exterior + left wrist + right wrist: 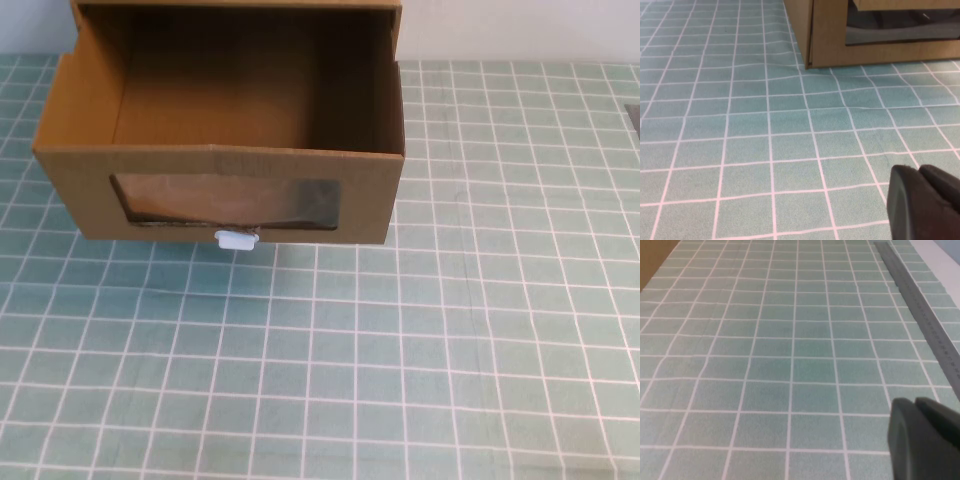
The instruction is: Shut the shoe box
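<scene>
The shoe box (230,150) is a brown cardboard drawer-style box at the back left of the table. Its drawer is pulled out and empty. The front panel has a wide clear window (225,200) and a small white tab (236,239) just below it. In the left wrist view the box's front corner (827,40) shows ahead of my left gripper (919,172), which is shut, empty and low over the tablecloth, well short of the box. My right gripper (915,404) is shut, empty and over bare cloth. Neither gripper shows in the high view.
A green tablecloth with a white grid (400,350) covers the table. A long metal ruler (920,305) lies along the cloth's edge in the right wrist view. A white wall stands behind the box.
</scene>
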### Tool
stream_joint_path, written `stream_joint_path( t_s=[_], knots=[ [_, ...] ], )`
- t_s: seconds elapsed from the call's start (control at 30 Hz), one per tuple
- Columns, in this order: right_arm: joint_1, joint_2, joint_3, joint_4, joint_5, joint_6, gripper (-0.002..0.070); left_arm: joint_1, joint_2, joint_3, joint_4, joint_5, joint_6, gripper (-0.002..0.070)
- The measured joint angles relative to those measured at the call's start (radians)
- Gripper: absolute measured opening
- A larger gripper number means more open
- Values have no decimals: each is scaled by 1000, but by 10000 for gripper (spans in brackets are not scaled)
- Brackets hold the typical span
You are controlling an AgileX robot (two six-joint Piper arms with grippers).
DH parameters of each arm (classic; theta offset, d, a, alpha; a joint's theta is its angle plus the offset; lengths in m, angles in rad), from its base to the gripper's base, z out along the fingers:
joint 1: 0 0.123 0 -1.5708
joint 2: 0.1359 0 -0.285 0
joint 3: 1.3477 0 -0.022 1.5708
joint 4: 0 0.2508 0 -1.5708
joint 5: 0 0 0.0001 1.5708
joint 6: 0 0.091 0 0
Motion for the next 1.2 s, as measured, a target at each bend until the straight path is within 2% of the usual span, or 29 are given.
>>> stream_joint_path(
  t_s=[1.2],
  knots=[
    [0, 0, 0, 0, 0, 0, -13, 0, 0, 0, 50, 0, 0, -5]
  ],
)
